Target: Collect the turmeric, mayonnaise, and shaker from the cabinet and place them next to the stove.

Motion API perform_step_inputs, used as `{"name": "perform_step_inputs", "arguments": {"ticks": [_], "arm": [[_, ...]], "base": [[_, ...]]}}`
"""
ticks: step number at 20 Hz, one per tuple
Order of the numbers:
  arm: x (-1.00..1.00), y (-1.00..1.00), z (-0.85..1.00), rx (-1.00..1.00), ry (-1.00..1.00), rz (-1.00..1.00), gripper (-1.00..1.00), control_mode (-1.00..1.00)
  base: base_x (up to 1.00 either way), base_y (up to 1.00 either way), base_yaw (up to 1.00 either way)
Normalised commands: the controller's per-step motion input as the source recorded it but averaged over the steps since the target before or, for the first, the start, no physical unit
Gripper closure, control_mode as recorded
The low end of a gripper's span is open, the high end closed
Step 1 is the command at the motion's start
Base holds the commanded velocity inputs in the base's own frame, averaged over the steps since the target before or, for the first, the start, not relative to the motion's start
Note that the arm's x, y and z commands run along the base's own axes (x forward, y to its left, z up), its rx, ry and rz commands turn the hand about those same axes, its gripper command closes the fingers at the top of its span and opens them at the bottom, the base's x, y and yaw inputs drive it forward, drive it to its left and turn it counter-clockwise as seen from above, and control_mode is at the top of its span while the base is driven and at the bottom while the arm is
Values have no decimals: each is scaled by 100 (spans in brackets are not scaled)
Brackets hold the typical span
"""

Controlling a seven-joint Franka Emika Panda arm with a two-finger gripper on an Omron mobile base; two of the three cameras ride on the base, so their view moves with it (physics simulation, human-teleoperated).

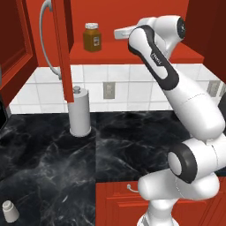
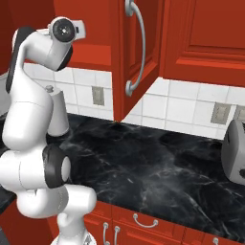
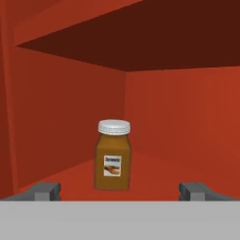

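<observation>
From the hand camera I see my gripper (image 3: 119, 191) with its two dark fingertips (image 3: 44, 191) spread wide apart at the bottom of the view, nothing between them. Straight ahead, between the tips but well beyond them, the turmeric (image 3: 113, 155) stands upright on the red shelf, white screw lid on top, pale label facing me. It sits apart from the cabinet's back corner and side walls.

In the left base view, nearest me, the shaker (image 1: 10, 211) sits on the black marble counter (image 1: 53, 154) at the lower left corner, resting wide end down. Beyond it the white paper-towel roll (image 1: 80, 112) stands upright on the counter, just below the open cabinet door (image 1: 62, 48) with its curved silver handle (image 1: 44, 35). My arm reaches up and left toward the cabinet (image 1: 132, 50), the hand held level with the shelf. The turmeric (image 1: 92, 38) stands near the shelf's left end, just right of the open door, and the hand is near it on its right, not touching.

From the right base view I see the cabinet's other, right-hand door (image 2: 136, 52), swung out over the counter (image 2: 158, 162), with the tiled backsplash (image 2: 177, 107) and its wall outlets behind. A steel toaster (image 2: 234, 150) sits at the far right edge of the counter.
</observation>
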Motion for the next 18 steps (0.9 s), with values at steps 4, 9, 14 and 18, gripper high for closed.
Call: {"name": "perform_step_inputs", "arguments": {"ticks": [4, 9, 14, 18], "arm": [[29, 16, 0, 0, 0, 0, -100, -100], [32, 20, 0, 1, 0, 0, -100, -100], [33, 14, 0, 1, 0, 0, -100, -100], [30, 13, 0, 0, 1, 0, -100, -100]], "base": [[0, 0, 0], [0, 0, 0], [0, 0, 0], [0, 0, 0]]}}
